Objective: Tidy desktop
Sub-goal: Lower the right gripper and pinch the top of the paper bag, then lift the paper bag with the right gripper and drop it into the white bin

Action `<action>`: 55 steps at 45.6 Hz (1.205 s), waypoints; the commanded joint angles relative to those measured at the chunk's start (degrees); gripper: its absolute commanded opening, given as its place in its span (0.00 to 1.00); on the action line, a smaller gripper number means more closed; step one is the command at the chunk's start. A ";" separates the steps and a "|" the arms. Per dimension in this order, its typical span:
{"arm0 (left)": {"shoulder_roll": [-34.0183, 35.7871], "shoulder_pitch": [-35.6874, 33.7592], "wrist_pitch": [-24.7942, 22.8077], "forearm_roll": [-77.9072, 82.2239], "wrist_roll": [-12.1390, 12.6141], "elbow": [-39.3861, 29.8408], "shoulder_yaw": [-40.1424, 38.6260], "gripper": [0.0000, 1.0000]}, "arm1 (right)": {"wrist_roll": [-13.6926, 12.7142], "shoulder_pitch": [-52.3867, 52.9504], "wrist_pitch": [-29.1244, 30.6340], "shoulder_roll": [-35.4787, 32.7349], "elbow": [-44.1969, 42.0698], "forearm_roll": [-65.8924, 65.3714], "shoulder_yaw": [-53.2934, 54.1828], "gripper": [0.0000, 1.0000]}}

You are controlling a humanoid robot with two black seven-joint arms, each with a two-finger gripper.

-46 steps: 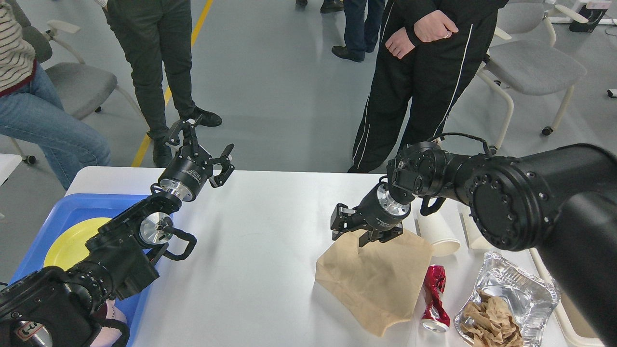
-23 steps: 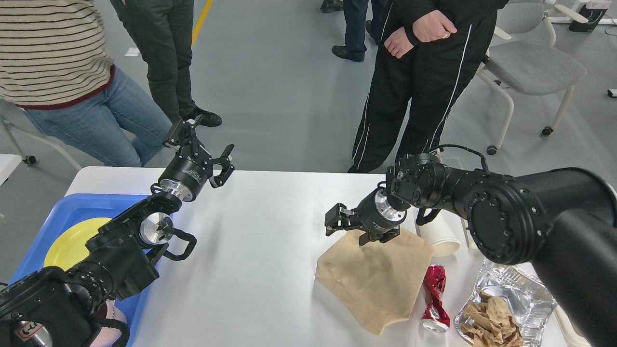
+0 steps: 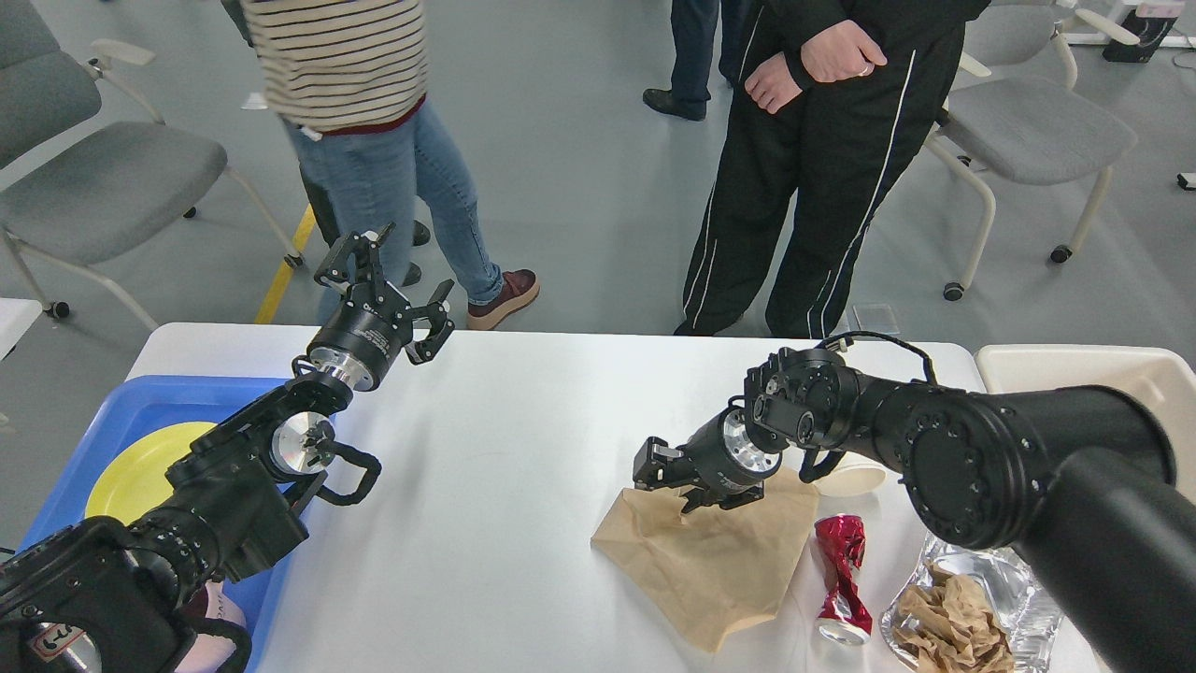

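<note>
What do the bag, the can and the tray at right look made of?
Bag: matte brown kraft paper, creased and flat. Can: thin glossy red metal, probably aluminium, crushed. Tray: shiny crinkled foil, holding crumpled brown paper.

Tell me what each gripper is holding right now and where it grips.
The right gripper pinches the brown paper bag at its far edge. The left gripper holds nothing.
</note>
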 commanded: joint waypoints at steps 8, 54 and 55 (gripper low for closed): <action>0.00 0.03 0.00 0.03 0.00 0.01 0.00 0.96 | 0.05 4.68 2.11 -1.38 1.96 -0.44 1.28 0.00; 0.00 -0.06 -0.09 0.03 0.00 0.01 0.00 0.96 | 0.14 33.88 3.61 -47.51 10.06 -2.55 6.38 0.00; 0.00 -0.06 -0.09 -0.06 0.00 0.01 0.00 0.96 | 0.05 32.91 2.21 -48.74 9.80 -2.55 6.38 0.00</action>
